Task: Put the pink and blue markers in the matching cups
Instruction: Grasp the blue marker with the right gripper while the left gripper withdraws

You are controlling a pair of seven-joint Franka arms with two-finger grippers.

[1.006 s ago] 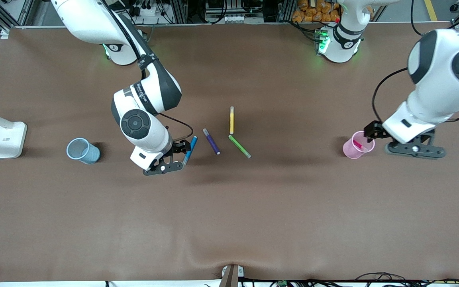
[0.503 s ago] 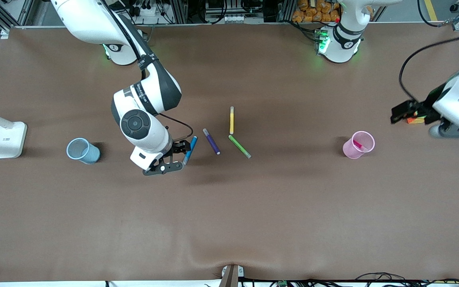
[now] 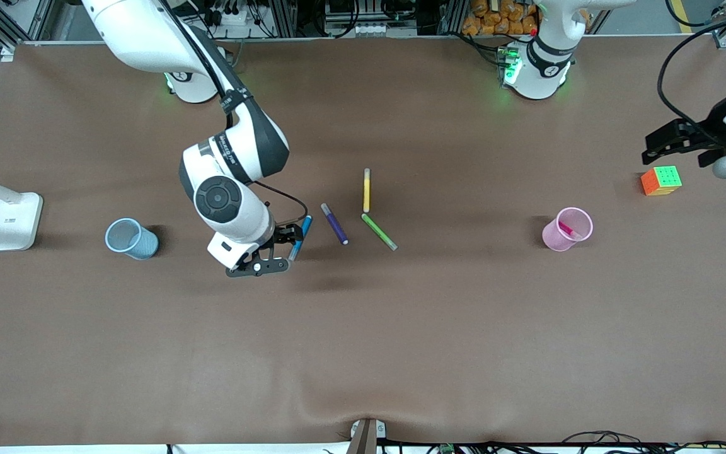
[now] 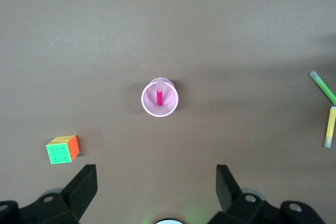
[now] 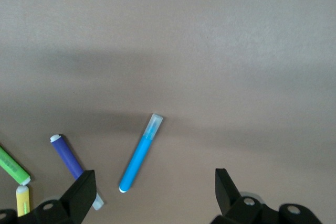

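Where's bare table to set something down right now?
Bare: the whole strip nearer the front camera than the markers, and between the green marker and pink cup. Crowded: around the blue marker under the right gripper.

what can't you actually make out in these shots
- Blue marker, front view: its lower end is just beside the right tool, so contact there is unclear.
- Left tool, front view: the arm is cut off by the frame edge.
- Pink marker, front view: only a sliver shows above the pink cup wall.
- Blue cup, front view: its mesh wall hides the bottom.
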